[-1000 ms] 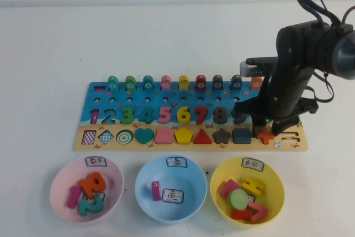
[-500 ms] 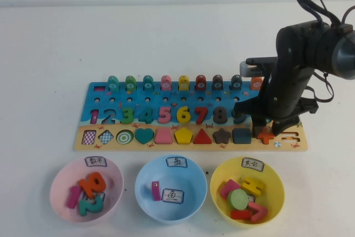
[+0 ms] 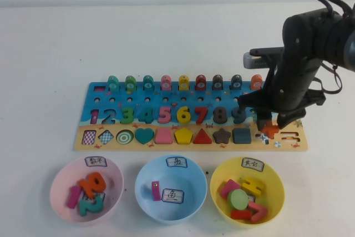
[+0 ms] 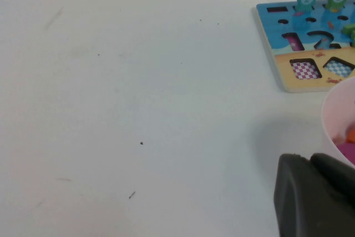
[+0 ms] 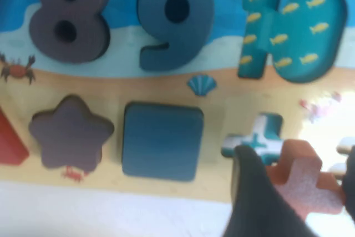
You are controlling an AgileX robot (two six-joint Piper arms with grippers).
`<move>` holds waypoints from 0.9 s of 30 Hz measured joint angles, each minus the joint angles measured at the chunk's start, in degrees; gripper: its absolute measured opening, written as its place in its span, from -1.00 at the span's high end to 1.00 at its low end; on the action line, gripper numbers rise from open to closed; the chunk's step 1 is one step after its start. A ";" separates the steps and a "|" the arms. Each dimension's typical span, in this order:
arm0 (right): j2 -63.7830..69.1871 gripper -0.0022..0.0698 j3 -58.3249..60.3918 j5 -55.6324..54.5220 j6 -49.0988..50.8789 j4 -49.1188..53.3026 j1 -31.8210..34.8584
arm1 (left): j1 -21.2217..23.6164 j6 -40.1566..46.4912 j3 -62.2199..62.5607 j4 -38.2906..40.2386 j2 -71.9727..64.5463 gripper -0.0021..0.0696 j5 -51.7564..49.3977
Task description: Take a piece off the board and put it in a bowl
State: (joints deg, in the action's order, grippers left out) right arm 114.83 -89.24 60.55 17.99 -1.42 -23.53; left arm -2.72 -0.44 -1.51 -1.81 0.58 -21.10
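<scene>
One board [image 3: 89,144] lies on the table, with three bowls in front of it: one pink [image 3: 59,184], one light blue [image 3: 143,181], one yellow [image 3: 219,184]. Nine fish pegs stand along its far edge. Two grippers: the right gripper [image 3: 270,124] is clamped on one orange cross [image 3: 270,129] just above the board, and the left gripper [image 4: 316,198] is off beside the pink bowl.

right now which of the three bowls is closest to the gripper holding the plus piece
The yellow bowl, rightmost of the three. The right gripper holds the orange plus piece above the board's right end; the pink and blue bowls sit further left.
</scene>
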 joint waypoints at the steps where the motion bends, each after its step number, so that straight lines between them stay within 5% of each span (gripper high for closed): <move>1: -0.49 0.14 0.00 0.18 0.00 0.27 0.00 | 0.00 0.00 0.00 0.00 0.00 0.94 0.00; 27: -31.98 0.14 28.93 -10.95 6.31 2.45 -12.19 | 0.00 0.00 0.00 0.00 0.00 0.94 0.00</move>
State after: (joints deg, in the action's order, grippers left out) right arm 82.85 -60.31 49.61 24.31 1.03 -35.72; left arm -2.72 -0.44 -1.51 -1.81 0.58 -21.10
